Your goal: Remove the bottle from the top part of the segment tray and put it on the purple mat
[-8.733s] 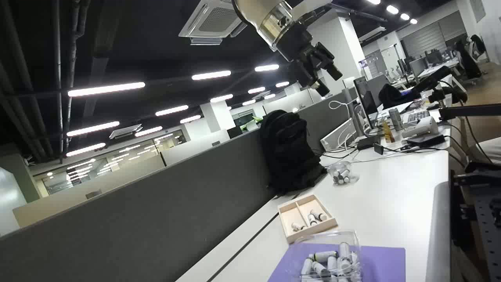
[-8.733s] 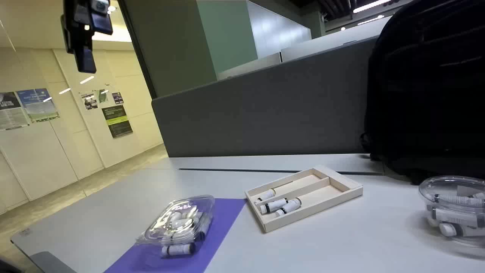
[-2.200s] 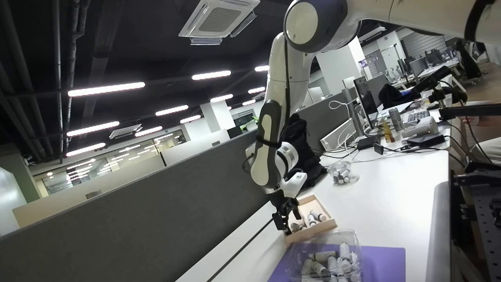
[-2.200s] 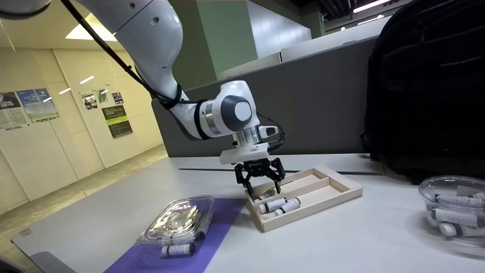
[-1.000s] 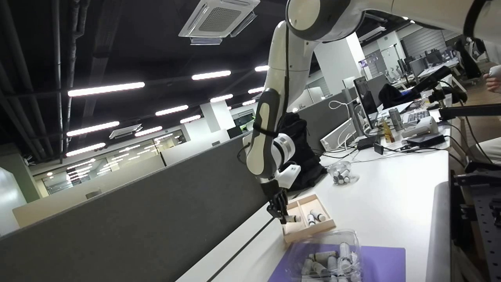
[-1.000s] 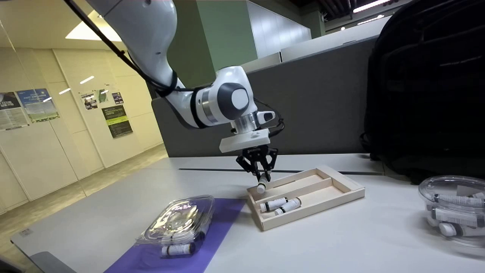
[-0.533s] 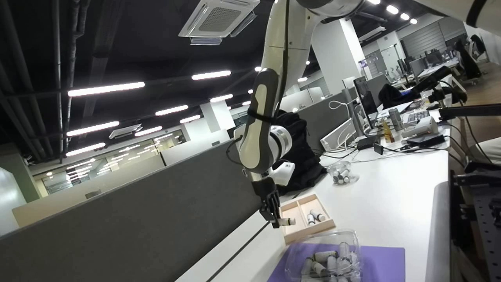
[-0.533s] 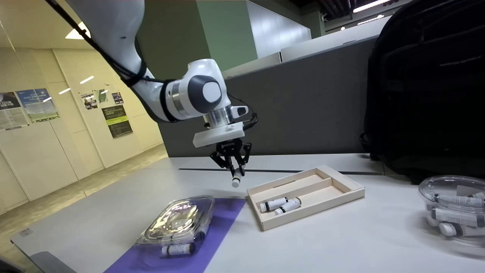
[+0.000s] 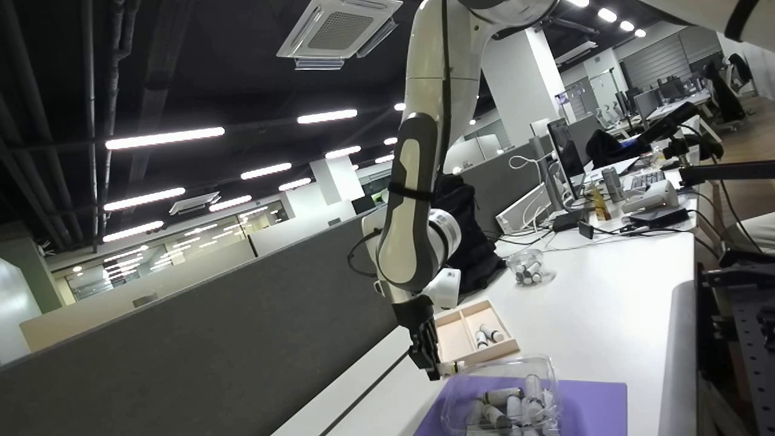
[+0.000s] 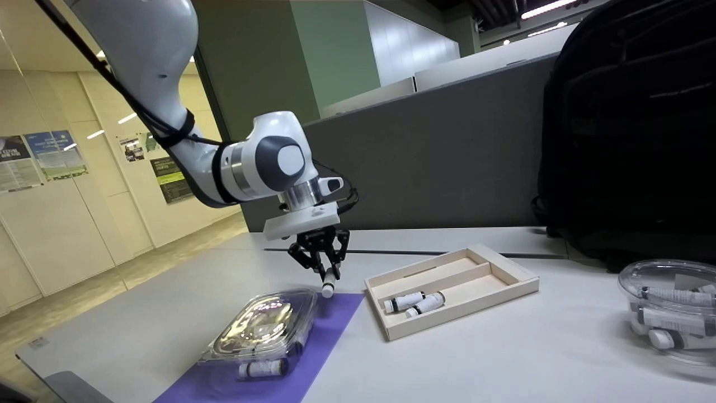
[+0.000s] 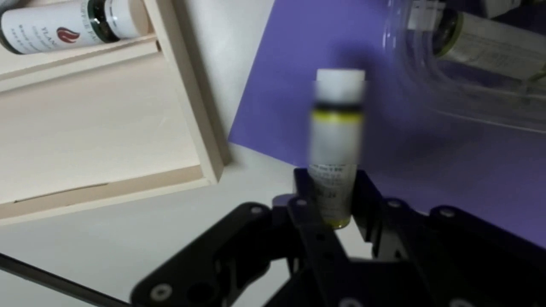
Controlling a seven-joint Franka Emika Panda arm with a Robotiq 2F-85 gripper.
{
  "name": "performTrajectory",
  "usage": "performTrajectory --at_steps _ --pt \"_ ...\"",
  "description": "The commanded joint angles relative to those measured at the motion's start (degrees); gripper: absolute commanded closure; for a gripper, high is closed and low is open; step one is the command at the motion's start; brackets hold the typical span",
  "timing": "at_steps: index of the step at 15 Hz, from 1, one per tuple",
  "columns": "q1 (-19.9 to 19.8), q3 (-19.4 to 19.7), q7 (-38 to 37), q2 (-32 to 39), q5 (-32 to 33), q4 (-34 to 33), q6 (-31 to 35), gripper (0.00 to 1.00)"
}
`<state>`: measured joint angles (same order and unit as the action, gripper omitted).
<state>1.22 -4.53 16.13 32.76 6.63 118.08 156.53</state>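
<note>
My gripper (image 11: 330, 183) is shut on a small white bottle (image 11: 336, 138) with a white cap and yellow-green band. In the wrist view the bottle points away from the fingers, its cap end over the purple mat (image 11: 273, 98) near a corner. An exterior view has the bottle (image 10: 329, 284) just above the mat's far edge (image 10: 341, 310), tilted slightly down; exact height is hard to tell. The segment tray (image 10: 464, 307) lies to one side. Its upper compartment (image 11: 94, 128) holds nothing, and two bottles (image 10: 425, 304) lie in the other compartment.
A clear lidded container (image 10: 257, 322) with several bottles stands on the mat, close to the held bottle. Farther off are a round clear tub (image 10: 671, 319) of bottles and a black backpack (image 10: 626, 140). A grey partition (image 10: 425, 168) runs behind the table.
The gripper, open over the tray about two seconds ago, has shut on the bottle, lifted it out and carried it toward the mat. Over the last half second it has come lower.
</note>
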Motion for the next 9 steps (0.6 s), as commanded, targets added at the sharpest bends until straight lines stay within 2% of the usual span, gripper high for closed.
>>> performTrajectory --at_steps 1,4,5,6,9 --pt "0.3 0.7 -1.0 -0.2 1.5 2.1 1.0 0.93" --pt "0.2 1.0 -1.2 0.3 1.4 2.6 0.7 0.93" --pt "0.2 1.2 -1.2 0.4 1.4 2.6 0.4 0.48" --pt "0.2 1.3 -1.2 0.5 1.4 2.6 0.3 0.46" --pt "0.1 1.5 -1.3 0.0 1.4 2.8 0.2 0.27"
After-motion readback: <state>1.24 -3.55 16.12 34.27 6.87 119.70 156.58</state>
